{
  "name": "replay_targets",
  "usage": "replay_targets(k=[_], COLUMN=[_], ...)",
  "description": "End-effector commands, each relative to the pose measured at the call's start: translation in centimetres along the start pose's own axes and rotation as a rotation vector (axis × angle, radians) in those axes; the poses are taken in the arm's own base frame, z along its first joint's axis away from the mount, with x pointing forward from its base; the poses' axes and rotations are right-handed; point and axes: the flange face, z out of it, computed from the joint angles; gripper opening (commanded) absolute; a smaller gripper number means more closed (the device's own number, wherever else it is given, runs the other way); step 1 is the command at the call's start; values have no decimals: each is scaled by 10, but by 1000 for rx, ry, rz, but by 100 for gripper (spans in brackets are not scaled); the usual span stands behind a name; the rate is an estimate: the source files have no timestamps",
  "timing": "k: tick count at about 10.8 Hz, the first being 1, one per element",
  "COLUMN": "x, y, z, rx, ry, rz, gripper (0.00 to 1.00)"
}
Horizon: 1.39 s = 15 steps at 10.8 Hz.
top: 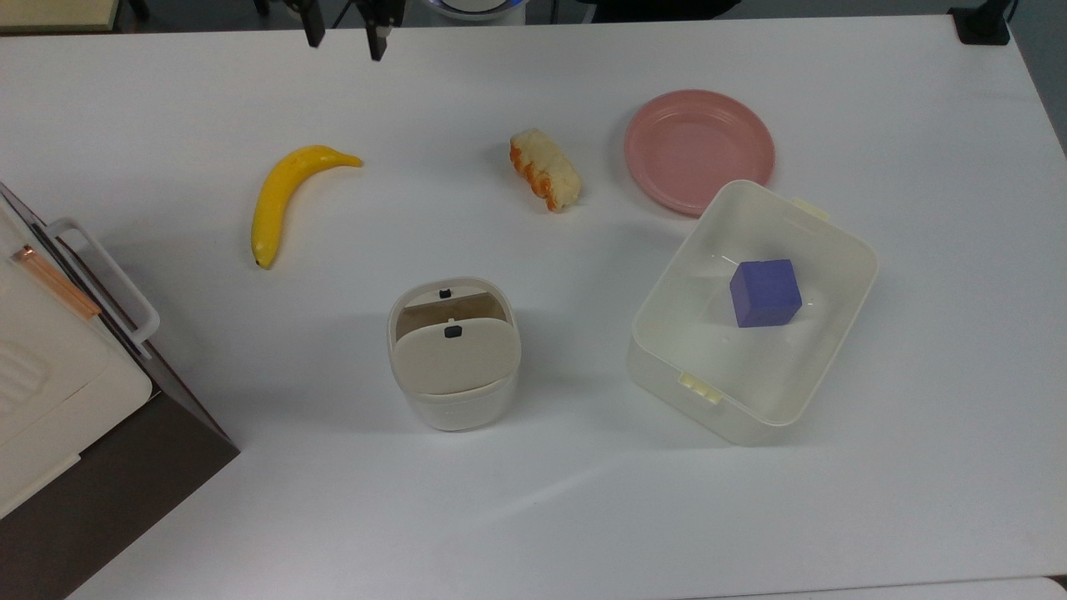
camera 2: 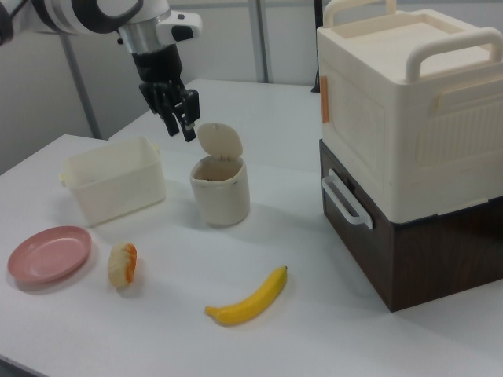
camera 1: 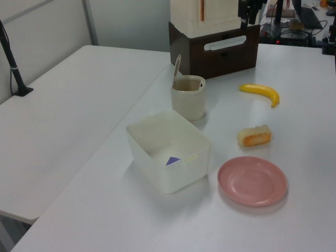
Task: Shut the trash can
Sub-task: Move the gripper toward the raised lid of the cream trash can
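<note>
Trash can [top: 454, 354]: placed mid-table between the banana [top: 288, 196] and the tub [top: 754, 312], lid [camera 2: 219, 140] raised upright. Gripper [top: 343, 29]: held at the top view's far edge, well apart, fingers spread and empty. Step judged as approach; the lid is to be reached and pushed down.

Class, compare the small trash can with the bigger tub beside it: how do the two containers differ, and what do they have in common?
The trash can is small and tall; the tub is larger, wide and rectangular. The trash can has a hinged lid, standing open; the tub shows no lid. The tub holds a purple cube; the trash can's contents are hidden. Both are cream-white plastic on the table.
</note>
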Motion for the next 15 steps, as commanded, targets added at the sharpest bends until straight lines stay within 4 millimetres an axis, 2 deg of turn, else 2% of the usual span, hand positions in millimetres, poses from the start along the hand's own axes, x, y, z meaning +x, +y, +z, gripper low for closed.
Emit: replay_targets(k=[1, 4, 6, 9, 13, 15], x=[27, 81, 105, 123, 132, 132], y=[-35, -51, -64, -85, -104, -132], z=[40, 68, 81, 92, 88, 106], rx=[-87, -43, -20, 19, 89, 60], ry=[-35, 82, 215, 352, 487, 500], rz=[-136, -68, 26, 167, 289, 259], gripper=[0, 0, 0, 0, 0, 0])
